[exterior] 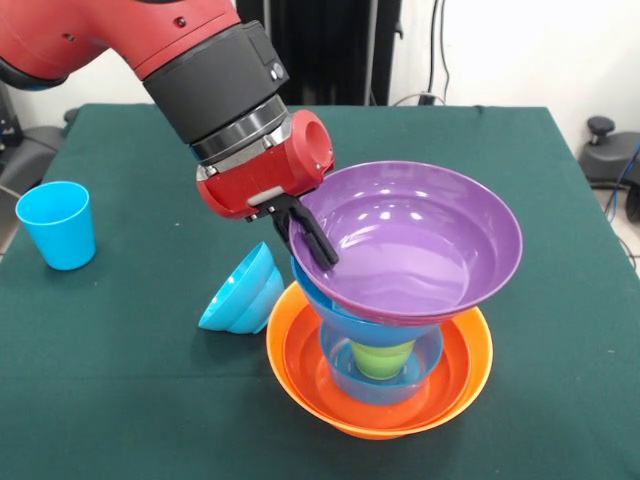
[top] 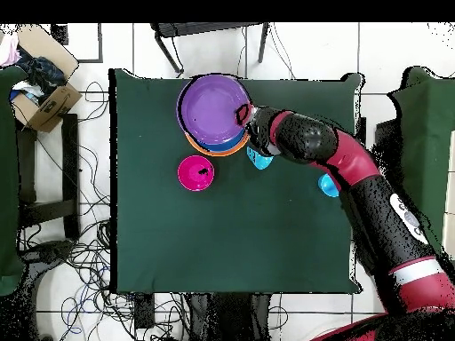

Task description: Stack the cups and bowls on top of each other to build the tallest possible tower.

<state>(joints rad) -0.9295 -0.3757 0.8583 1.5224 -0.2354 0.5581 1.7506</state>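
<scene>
Far out to the left of your claw (exterior: 312,240) in the front view, the light blue cup (exterior: 57,224) stands upright on the green desk (exterior: 120,380), well apart from everything and out of the danger zone. Closer in, just below and left of the claw, a blue bowl (exterior: 240,292) lies tipped on its side beside the orange rim; if you swing low on the way out you could send it rolling. The claw itself is pinched on the near-left rim of the purple bowl (exterior: 415,240), one dark finger inside the wall, the other hidden behind it, so you hold that bowl by its edge only. Right of and beneath the claw is the tower (exterior: 385,340): two orange bowls (exterior: 300,375) nested at the base, a blue bowl (exterior: 385,375) with the lime green cup (exterior: 383,358) in it, another blue bowl (exterior: 320,295) above, and the wide purple one on top, tilted. My worry is that top-heavy perch: release it off-centre, or drag the rim as you withdraw, and it may slide off and pull the stack over. In the overhead view a pink bowl (top: 196,172) waits on the desk, near the tower.
</scene>
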